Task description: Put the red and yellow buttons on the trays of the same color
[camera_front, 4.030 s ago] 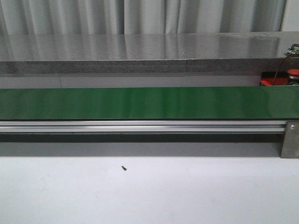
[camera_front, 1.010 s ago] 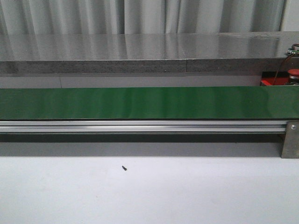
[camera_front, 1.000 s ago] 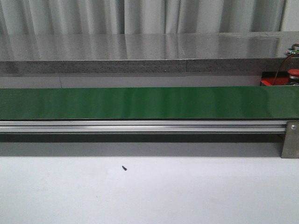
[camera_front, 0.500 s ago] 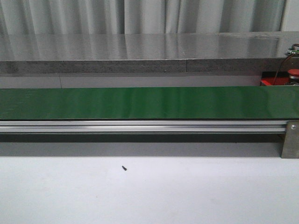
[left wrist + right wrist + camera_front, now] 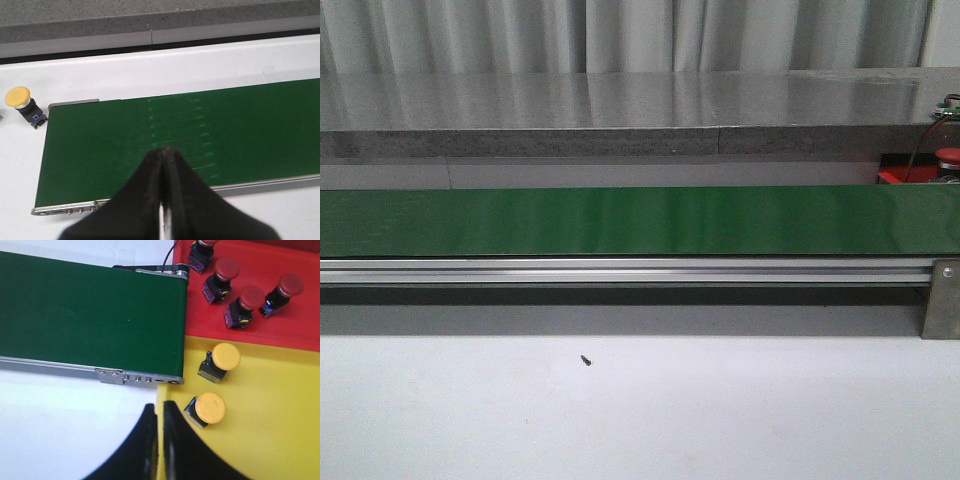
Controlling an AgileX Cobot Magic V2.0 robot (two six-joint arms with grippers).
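Observation:
In the right wrist view, several red buttons lie on the red tray, and two yellow buttons lie on the yellow tray beside it. My right gripper is shut, empty, over the yellow tray's edge. A further yellow button stands on the white table just off the other end of the green belt. My left gripper hangs shut and empty above that belt's near edge. The front view shows only a sliver of the red tray and one red button; neither gripper appears there.
The green belt runs across the table on an aluminium rail. It ends at the trays. A grey stone ledge lies behind it. A small dark screw lies on the white table in front.

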